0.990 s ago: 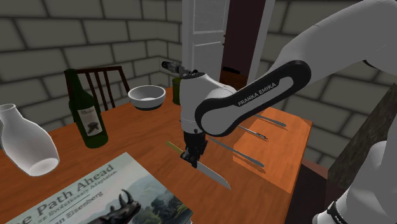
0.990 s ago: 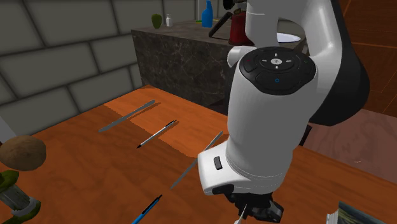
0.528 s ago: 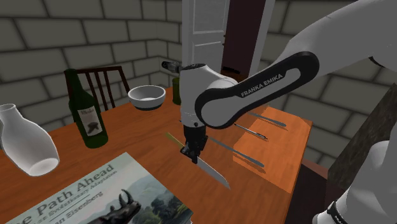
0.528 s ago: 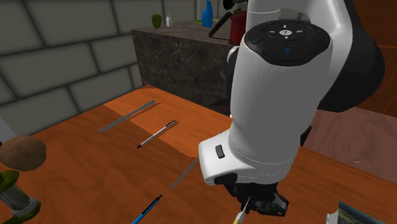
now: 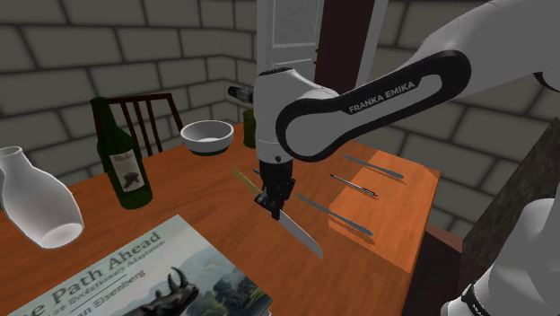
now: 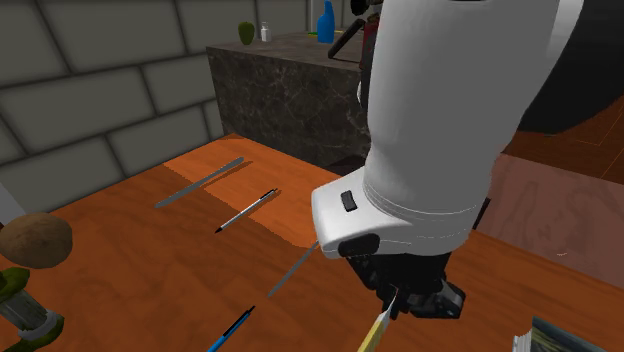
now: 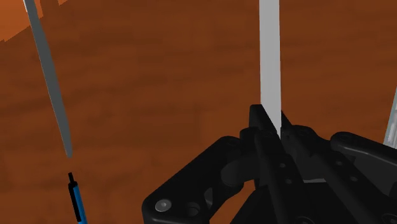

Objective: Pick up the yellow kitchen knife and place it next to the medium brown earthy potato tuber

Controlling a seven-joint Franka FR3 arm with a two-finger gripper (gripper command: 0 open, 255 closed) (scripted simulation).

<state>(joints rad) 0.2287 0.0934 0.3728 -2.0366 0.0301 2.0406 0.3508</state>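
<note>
Black against the wood, the two-finger hand (image 5: 274, 205) is pinched onto the kitchen knife (image 5: 301, 239), a long tool with a yellow handle and a pale grey blade. In the wrist view the fingers (image 7: 257, 133) clasp the blade close to where it meets the handle. The rest of the blade runs straight out beyond them. In the shoulder view the knife hangs tilted, handle higher and tip lower, and it appears to be clear of the orange-brown wooden tabletop (image 5: 395, 224), over its middle.

Just beyond the hand lies a slim grey metal rod (image 6: 292, 270), and nearer the tabletop's front edge in the second exterior view is a blue pen (image 6: 232, 328). Farther out, toward the corner by the stone wall, a silver-white pen with black ends and a flat grey strip (image 6: 200, 182) lie side by side.

The round brown potato (image 6: 35, 240) sits well apart from the hand at the tabletop's far edge, at the second exterior view's left.

The pick-up looks done, since the grip seems firm and the knife is off the wood. What remains is the whole carry across the tabletop past the loose pens, then lowering the knife beside the potato and letting go.
</note>
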